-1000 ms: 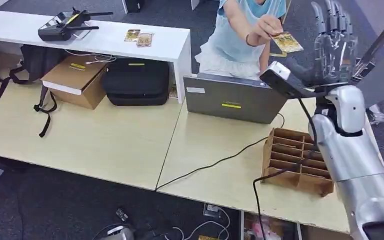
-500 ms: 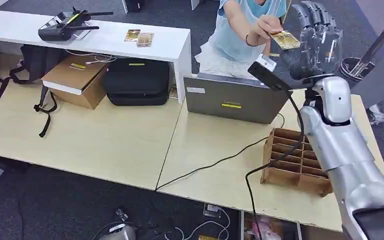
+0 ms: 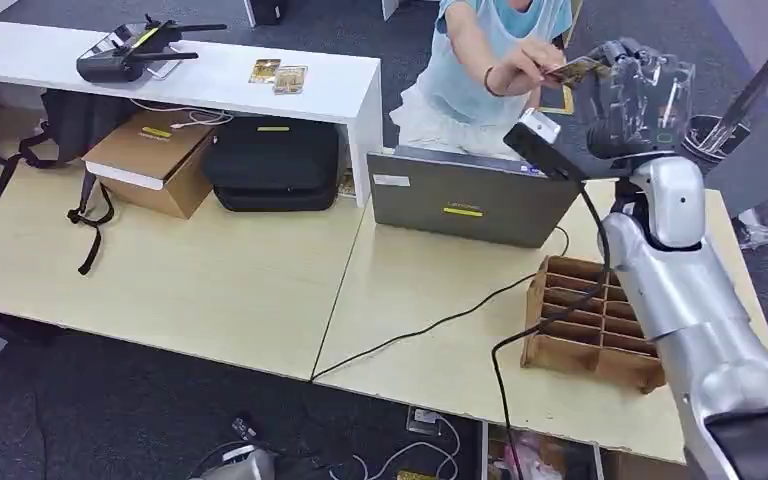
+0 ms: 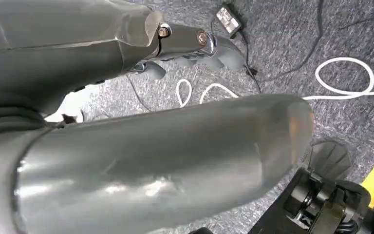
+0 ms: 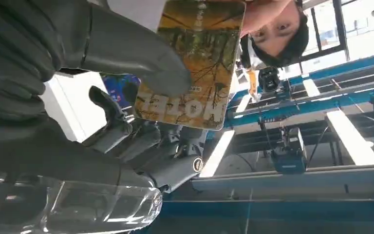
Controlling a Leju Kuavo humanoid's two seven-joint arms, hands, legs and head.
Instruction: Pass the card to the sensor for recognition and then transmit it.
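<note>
1. Since a second before, the right hand [image 3: 632, 92] had moved left toward the person's hand [image 3: 527, 58], and its fingers had gone from upright and spread to curled around the card [image 3: 572, 69].
2. On the head view, the card was between the person's hand and the right hand, high above the far edge of the counter [image 3: 210, 280], and the person's fingers were on its left end.
3. On the right wrist view, the thick grey thumb [image 5: 141, 58] pressed on the printed face of the card [image 5: 195, 63], and the darker fingers [image 5: 141, 141] lay behind it, so the right hand held the card.
4. The left hand [image 4: 195, 46] hung over the grey floor with white cables; its fingers were mostly hidden behind the arm, and I could not tell if they were spread or curled.
5. A grey laptop [image 3: 465, 195] stood on the counter below the card, with its lid toward the robot.
6. A brown cardboard divider tray [image 3: 585, 325] lay on the counter near the right arm, and a black cable [image 3: 420, 330] ran past it.
</note>
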